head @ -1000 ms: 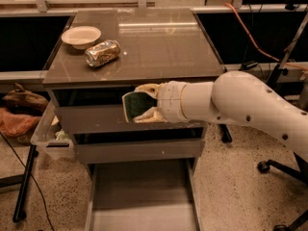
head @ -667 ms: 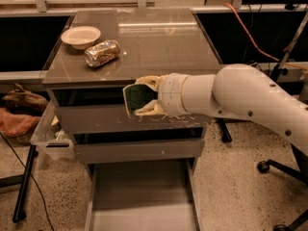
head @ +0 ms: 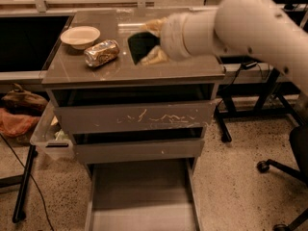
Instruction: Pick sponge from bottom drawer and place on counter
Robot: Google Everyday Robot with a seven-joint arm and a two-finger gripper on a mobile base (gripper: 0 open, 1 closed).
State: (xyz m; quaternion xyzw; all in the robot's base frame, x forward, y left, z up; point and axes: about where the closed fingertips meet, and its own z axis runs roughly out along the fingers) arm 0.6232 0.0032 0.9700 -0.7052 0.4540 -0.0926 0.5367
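Glossy counter (head: 163, 70) over speckled floor (head: 240, 177), bottom drawer (head: 139, 196) pulled out. The gripper (head: 147, 42) hangs above the counter, jaws clamping the sponge (head: 139, 45), near a can (head: 101, 53) and bowl (head: 80, 36).

Warm, middling indoor light from above; the glossy table (head: 183, 66) shows a pale sheen toward its far edge and a dim reflection beneath the can (head: 101, 53); the gripper (head: 145, 43), above the table's middle and closed on the sponge (head: 139, 45), is smeared by motion blur; the gap under the table top is black with shadow.
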